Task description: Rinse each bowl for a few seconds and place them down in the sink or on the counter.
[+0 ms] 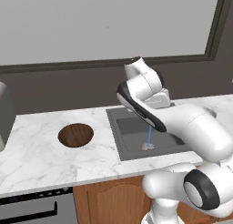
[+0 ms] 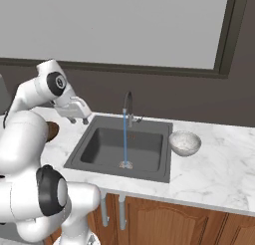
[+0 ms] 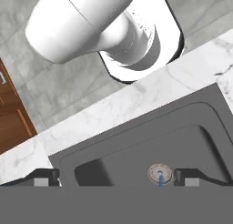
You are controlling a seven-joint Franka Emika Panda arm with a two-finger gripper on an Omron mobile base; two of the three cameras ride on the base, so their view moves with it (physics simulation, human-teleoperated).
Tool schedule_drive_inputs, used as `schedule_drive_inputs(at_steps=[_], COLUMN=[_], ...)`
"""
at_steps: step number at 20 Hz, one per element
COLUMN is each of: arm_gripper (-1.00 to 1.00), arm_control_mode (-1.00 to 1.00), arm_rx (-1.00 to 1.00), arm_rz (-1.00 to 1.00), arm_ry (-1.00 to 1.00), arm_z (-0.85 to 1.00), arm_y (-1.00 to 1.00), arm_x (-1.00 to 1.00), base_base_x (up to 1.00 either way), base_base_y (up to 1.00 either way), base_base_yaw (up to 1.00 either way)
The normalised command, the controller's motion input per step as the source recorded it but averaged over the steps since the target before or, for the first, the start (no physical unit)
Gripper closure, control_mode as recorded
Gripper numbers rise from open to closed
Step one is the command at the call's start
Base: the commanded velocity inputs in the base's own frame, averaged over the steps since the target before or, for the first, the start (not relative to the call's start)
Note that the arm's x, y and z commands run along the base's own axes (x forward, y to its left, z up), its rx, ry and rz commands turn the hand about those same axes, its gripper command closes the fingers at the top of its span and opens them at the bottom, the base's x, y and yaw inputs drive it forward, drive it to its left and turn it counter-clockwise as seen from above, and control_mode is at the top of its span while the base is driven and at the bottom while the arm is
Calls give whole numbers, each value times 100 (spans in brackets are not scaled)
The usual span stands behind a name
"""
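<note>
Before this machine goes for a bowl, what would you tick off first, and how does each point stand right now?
1. Water running: a blue stream falls from the faucet to the drain. Ok.
2. Tool free to grasp: it stands open above the sink's left rim with nothing in it. Ok.
3. Sink has room: nothing lies in the basin. Ok.
4. Brown bowl reachable: upright on the counter left of the sink, nothing beside it. Ok.
5. Pale bowl reachable: upright on the counter right of the sink. Ok.
6. Either bowl rinsed yet: cannot tell.
</note>
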Motion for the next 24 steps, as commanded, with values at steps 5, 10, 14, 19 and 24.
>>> schedule_drive_inputs(at_steps=[5,10,14,19,24], arm_gripper=[-100,-100,-100,-100,-100], arm_control_mode=[-100,-100,-100,-100,-100], arm_rx=[2,4,6,8,12], arm_rz=[2,2,1,1,1], arm_ry=[0,1,3,4,2], arm_z=[-22,-22,-8,-10,-8], arm_y=[50,49,47,43,26], arm_x=[0,0,1,0,0], base_base_x=[0,0,0,0,0], base_base_y=[0,0,0,0,0], base_base_yaw=[0,0,0,0,0])
